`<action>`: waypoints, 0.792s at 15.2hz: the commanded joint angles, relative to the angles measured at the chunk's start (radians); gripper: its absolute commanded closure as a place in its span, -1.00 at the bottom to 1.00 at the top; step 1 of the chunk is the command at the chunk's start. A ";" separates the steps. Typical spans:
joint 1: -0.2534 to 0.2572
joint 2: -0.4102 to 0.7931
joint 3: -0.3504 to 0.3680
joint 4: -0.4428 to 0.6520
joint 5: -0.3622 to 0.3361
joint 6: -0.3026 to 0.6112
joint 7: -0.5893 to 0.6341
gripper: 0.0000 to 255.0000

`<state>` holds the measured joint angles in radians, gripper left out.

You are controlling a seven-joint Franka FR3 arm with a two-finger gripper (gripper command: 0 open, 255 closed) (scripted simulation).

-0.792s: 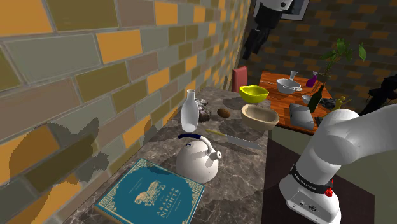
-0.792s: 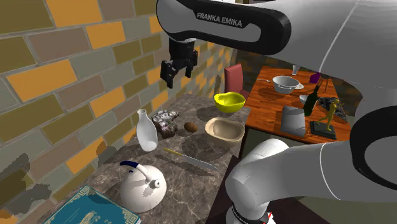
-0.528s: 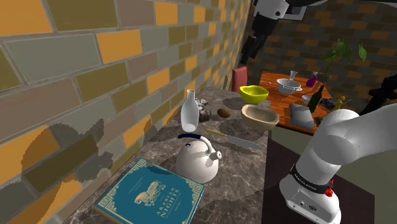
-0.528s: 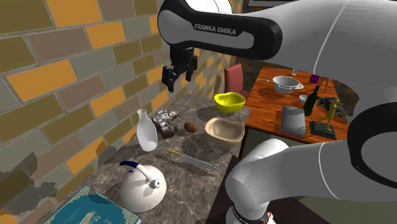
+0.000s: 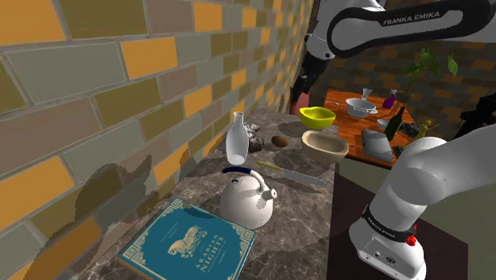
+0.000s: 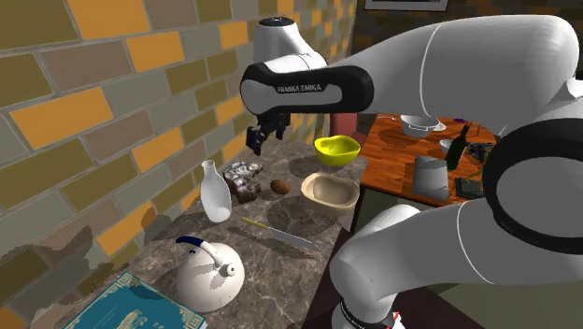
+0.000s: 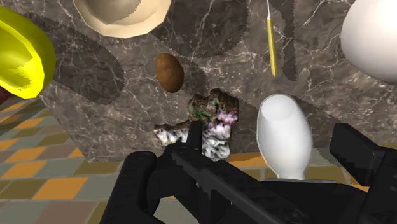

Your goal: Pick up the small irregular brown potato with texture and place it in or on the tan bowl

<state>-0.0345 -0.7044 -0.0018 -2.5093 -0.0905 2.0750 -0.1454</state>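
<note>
The small brown potato (image 5: 280, 141) (image 6: 279, 186) (image 7: 169, 71) lies on the dark marbled counter (image 5: 294, 199), between a mottled lump and the tan bowl (image 5: 324, 145) (image 6: 331, 191) (image 7: 122, 14). The bowl stands upright and holds nothing. My black gripper (image 5: 300, 91) (image 6: 255, 142) (image 7: 251, 175) hangs open in the air above the counter's far end, well above the potato and close to the brick wall. Nothing is between its fingers (image 7: 137, 184).
A yellow bowl (image 5: 317, 117) (image 7: 19, 54) stands just beyond the tan one. Nearby are a white bottle (image 5: 236, 137) (image 7: 284, 137), a mottled lump (image 5: 253, 137) (image 7: 213, 118), a yellow-handled knife (image 5: 290, 173), a white kettle (image 5: 246, 195) and a teal book (image 5: 191, 243). An orange table (image 5: 359, 121) stands past the counter.
The arm has swung down and forward, lowering the open gripper from high above toward the counter's far end. Nothing on the counter has moved.
</note>
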 commanded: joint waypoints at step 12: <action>-0.086 0.360 -0.059 -0.119 -0.113 0.516 -0.013 -1.00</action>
<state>-0.1130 -0.3835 -0.0597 -2.6278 -0.1927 2.5458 -0.1635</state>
